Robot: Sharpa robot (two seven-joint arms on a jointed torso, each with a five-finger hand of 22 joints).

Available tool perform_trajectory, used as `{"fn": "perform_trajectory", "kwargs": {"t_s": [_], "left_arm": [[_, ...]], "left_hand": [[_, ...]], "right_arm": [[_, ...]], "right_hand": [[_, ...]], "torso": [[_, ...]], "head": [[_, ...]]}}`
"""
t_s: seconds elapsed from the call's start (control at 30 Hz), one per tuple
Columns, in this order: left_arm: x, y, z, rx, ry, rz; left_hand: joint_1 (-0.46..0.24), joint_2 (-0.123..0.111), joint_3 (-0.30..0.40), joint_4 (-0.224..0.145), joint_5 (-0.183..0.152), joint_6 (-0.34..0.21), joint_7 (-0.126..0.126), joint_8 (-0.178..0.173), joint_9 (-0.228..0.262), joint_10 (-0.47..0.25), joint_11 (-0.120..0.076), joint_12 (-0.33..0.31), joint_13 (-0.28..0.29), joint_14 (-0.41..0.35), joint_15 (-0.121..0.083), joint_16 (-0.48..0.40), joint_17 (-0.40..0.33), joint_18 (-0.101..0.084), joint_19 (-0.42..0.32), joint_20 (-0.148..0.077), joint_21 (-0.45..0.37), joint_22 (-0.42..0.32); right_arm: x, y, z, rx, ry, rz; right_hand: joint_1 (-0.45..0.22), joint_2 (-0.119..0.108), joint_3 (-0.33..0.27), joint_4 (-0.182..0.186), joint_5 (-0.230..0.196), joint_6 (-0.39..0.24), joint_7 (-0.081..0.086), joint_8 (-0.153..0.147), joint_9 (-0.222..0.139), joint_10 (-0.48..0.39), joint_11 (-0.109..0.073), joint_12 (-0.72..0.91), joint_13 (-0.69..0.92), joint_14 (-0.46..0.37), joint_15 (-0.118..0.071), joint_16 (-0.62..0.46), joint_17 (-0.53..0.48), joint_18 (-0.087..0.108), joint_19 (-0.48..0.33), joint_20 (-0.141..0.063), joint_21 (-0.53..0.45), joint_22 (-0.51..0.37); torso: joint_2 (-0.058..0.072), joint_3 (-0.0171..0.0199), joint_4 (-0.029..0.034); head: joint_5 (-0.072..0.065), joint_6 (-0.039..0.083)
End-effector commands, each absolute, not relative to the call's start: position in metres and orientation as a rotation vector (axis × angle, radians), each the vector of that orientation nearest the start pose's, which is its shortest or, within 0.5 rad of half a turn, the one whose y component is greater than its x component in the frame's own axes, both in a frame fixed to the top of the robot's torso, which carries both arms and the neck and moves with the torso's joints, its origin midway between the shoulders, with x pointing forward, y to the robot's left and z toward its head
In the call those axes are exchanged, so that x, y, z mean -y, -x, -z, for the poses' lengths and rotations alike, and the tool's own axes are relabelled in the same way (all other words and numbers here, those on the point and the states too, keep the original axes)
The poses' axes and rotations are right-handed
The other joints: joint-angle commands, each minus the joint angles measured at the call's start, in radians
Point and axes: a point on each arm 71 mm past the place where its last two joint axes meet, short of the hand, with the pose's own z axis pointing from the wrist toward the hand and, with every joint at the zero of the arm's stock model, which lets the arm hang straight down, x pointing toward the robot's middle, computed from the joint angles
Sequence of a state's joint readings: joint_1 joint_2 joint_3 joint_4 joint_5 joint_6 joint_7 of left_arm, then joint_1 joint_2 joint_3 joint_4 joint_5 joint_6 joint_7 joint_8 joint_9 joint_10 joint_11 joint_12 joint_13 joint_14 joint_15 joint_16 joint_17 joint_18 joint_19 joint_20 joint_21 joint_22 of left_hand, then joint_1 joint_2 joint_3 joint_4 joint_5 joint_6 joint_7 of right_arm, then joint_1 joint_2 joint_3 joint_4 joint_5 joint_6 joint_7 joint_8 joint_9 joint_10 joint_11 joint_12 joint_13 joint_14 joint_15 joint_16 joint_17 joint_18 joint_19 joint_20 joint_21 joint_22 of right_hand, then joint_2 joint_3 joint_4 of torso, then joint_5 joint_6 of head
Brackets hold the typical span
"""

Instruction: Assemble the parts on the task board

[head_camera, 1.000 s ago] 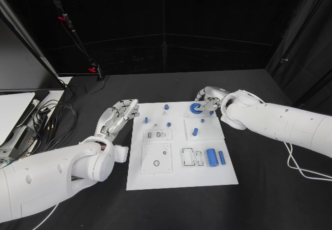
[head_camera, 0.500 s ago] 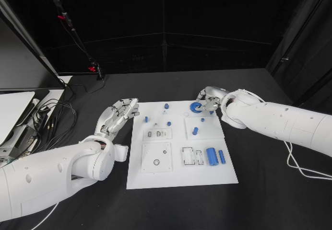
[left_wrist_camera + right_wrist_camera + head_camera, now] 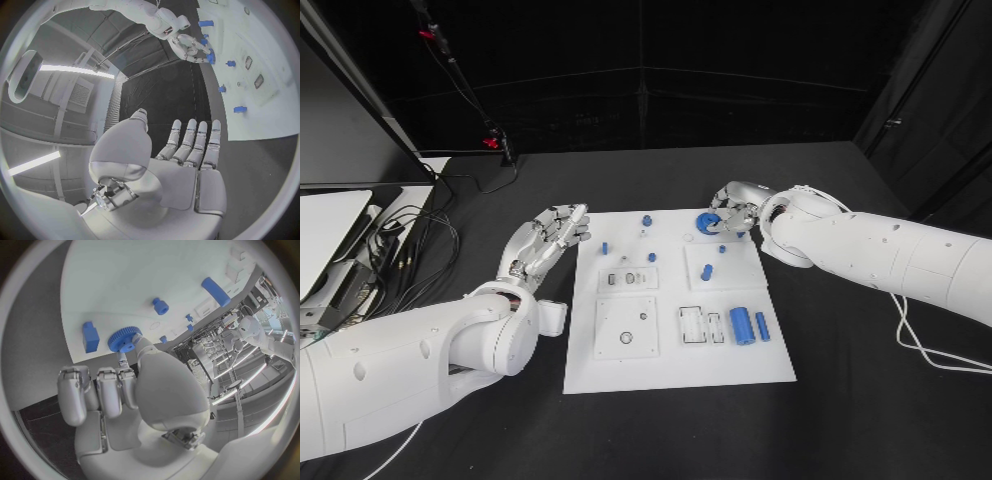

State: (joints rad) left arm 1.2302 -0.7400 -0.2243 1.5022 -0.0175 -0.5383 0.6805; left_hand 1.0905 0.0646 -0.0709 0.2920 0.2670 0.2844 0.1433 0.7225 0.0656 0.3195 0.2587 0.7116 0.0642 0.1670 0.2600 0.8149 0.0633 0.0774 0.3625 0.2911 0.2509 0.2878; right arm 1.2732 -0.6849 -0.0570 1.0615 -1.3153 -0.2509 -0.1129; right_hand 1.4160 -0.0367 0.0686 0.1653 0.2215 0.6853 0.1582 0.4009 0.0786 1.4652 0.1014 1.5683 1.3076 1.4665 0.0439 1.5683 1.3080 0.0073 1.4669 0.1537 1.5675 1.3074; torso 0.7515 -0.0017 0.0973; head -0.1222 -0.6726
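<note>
Our right robot hand (image 3: pixel 734 212) rests at the far right corner of the board (image 3: pixel 678 372), its fingers (image 3: pixel 133 347) pinching a blue gear (image 3: pixel 708 224) that lies flat on the board, toothed face up. Our left robot hand (image 3: pixel 548 240) hovers over the black counter (image 3: pixel 473 420) just beside the board's left edge, holding nothing, fingers straight and pointing away from us. Near the board's right edge, two blue cylinders (image 3: pixel 750 327) lie side by side, long axes running front to back.

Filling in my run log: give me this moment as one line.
right hand grips blue gear at task board far edge | left hand open, beside board
</note>
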Motion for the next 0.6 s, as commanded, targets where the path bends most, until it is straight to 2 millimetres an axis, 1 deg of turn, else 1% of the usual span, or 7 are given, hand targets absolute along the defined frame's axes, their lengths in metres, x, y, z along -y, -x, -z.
{"fn": "perform_trajectory", "kwargs": {"t_s": [0.03, 0.1, 0.23, 0.27, 0.43, 0.53, 0.6], "left_arm": [[-0.1775, -0.4695, 0.1931, -1.088, 0.747, 1.585], [-0.1774, -0.4695, 0.1932, -1.088, 0.748, 1.585], [-0.1772, -0.4695, 0.1932, -1.089, 0.748, 1.586], [-0.1772, -0.4695, 0.1932, -1.089, 0.748, 1.586], [-0.1773, -0.4694, 0.1932, -1.089, 0.749, 1.586], [-0.1773, -0.4694, 0.1932, -1.09, 0.749, 1.586], [-0.1773, -0.4693, 0.1932, -1.09, 0.749, 1.586]], "left_hand": [[0.01, 0.004, -0.008, 0.0, 0.003, 0.004, 0.153, -0.006, 0.0, 0.007, 0.003, -0.004, 0.0, 0.009, 0.001, -0.004, 0.001, 0.012, -0.006, -0.001, 0.002, -0.002], [0.01, 0.004, -0.008, 0.0, 0.003, 0.004, 0.153, -0.006, 0.0, 0.007, 0.003, -0.004, 0.0, 0.009, 0.001, -0.004, 0.001, 0.012, -0.006, -0.001, 0.002, -0.002], [0.01, 0.004, -0.008, 0.0, 0.003, 0.004, 0.153, -0.006, 0.0, 0.007, 0.003, -0.004, 0.0, 0.009, 0.001, -0.004, 0.001, 0.012, -0.006, -0.001, 0.002, -0.002], [0.01, 0.004, -0.008, 0.0, 0.003, 0.004, 0.153, -0.006, 0.0, 0.007, 0.003, -0.004, 0.0, 0.009, 0.001, -0.004, 0.001, 0.012, -0.006, -0.001, 0.002, -0.002], [0.012, 0.005, -0.01, 0.0, 0.004, 0.005, 0.153, -0.006, 0.0, 0.008, 0.003, -0.004, 0.0, 0.009, 0.001, -0.004, 0.001, 0.012, -0.007, -0.001, 0.002, -0.002], [0.012, 0.005, -0.01, 0.0, 0.004, 0.005, 0.153, -0.006, 0.0, 0.008, 0.003, -0.004, 0.0, 0.009, 0.001, -0.004, 0.001, 0.012, -0.007, -0.001, 0.002, -0.002], [0.012, 0.005, -0.01, 0.0, 0.004, 0.005, 0.153, -0.006, 0.0, 0.008, 0.003, -0.004, 0.0, 0.009, 0.001, -0.004, 0.001, 0.012, -0.007, -0.001, 0.002, -0.002]], "right_arm": [[0.2685, -0.573, 0.1804, -1.722, -0.087, -0.384], [0.2685, -0.5731, 0.1806, -1.725, -0.089, -0.379], [0.2683, -0.573, 0.1808, -1.727, -0.094, -0.371], [0.2683, -0.573, 0.1807, -1.726, -0.094, -0.371], [0.2675, -0.5728, 0.1786, -1.697, -0.084, -0.383], [0.2666, -0.5723, 0.1757, -1.658, -0.079, -0.403], [0.2657, -0.5717, 0.1732, -1.627, -0.078, -0.422]], "right_hand": [[-0.006, 0.0, 0.01, 0.0, 0.0, 0.03, -0.003, -0.007, -0.002, 0.106, -0.01, 0.003, 0.263, 0.104, -0.012, 0.002, 0.263, -0.007, 0.104, -0.009, 0.003, 0.263], [-0.005, 0.004, 0.018, -0.001, 0.002, 0.07, -0.003, -0.01, -0.002, 0.106, -0.01, 0.003, 0.263, 0.104, -0.014, 0.002, 0.263, -0.007, 0.104, -0.011, 0.003, 0.263], [0.004, 0.019, 0.049, -0.005, 0.011, 0.181, -0.007, -0.038, -0.009, 0.106, -0.013, 0.003, 0.263, 0.104, -0.018, 0.002, 0.263, -0.007, 0.104, -0.014, 0.003, 0.263], [0.005, 0.022, 0.054, -0.005, 0.012, 0.196, -0.009, -0.042, -0.009, 0.106, -0.015, 0.003, 0.263, 0.104, -0.018, 0.002, 0.263, -0.007, 0.104, -0.015, 0.003, 0.263], [0.015, 0.024, 0.075, -0.014, 0.013, 0.253, -0.015, -0.073, -0.012, 0.106, -0.021, 0.003, 0.263, 0.104, -0.022, 0.002, 0.263, -0.007, 0.104, -0.019, 0.003, 0.263], [0.015, 0.023, 0.079, -0.016, 0.014, 0.263, -0.015, -0.081, -0.012, 0.106, -0.022, 0.003, 0.263, 0.104, -0.022, 0.002, 0.263, -0.007, 0.104, -0.02, 0.003, 0.263], [0.015, 0.022, 0.081, -0.016, 0.016, 0.267, -0.013, -0.088, -0.013, 0.106, -0.021, 0.003, 0.263, 0.104, -0.022, 0.002, 0.263, -0.007, 0.104, -0.02, 0.003, 0.263]], "torso": [[0.0, 0.0002, 0.0006], [0.0, 0.0001, 0.0003], [0.0, -0.0001, -0.0002], [0.0, -0.0002, -0.0003], [0.0, 0.0001, -0.0002], [0.001, 0.0004, 0.0005], [0.0, 0.0004, -0.0003]], "head": [[0.001, 0.0], [0.002, 0.0], [0.003, 0.0], [0.003, -0.001], [0.003, -0.001], [0.004, 0.0], [0.006, 0.0]]}}
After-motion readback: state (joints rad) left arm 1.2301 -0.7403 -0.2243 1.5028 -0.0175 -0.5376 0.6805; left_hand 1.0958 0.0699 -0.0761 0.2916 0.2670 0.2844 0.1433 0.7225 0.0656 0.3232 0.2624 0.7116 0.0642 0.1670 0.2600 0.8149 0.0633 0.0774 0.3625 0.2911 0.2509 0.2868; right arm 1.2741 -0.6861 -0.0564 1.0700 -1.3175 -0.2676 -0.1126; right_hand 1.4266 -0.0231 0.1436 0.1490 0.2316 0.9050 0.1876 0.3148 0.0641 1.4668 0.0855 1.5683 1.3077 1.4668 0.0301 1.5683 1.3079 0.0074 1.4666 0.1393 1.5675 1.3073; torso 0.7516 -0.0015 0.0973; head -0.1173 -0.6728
